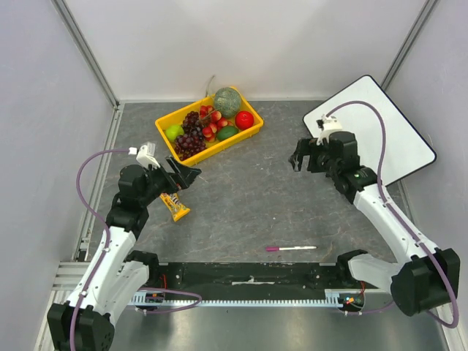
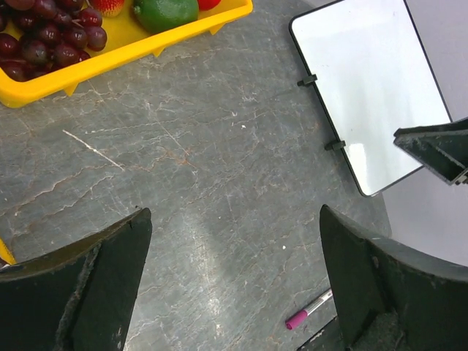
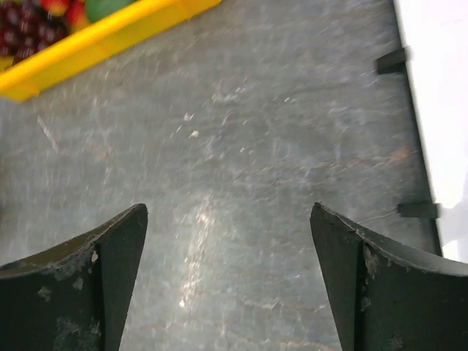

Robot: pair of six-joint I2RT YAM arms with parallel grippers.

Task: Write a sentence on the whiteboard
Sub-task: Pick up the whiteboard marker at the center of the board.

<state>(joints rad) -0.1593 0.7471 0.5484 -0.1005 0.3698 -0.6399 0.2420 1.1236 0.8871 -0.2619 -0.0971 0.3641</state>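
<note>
Whiteboard (image 1: 380,128), the large glossy white rectangle with rounded corners and a thin black rim, lay skewed at the far right of the grey stone-patterned table (image 1: 248,205), and its face was blank, not a stroke on it. The right gripper (image 1: 303,157) hovered just beside the board's clipped edge, jaws spread wide and empty, the two small black clips (image 3: 391,60) showing at the edge of its wrist view. The left gripper (image 1: 186,175) hung over the left side, also spread and holding nothing, near a yellow-wrapped snack bar (image 1: 174,207). The slim white marker pen with a magenta end (image 1: 291,249) lay flat by the near edge, well apart from both grippers, so fetching it looked like the step in hand. A clean job would call for jaws coming down square across the barrel, near the middle, leaving the magenta end free for the other arm if it is a cap. The yellow plastic tray of fruit (image 1: 254,130) sat at the back. As for lettering, the snack bar's print was too small to read, and the pen showed no legible label.
</note>
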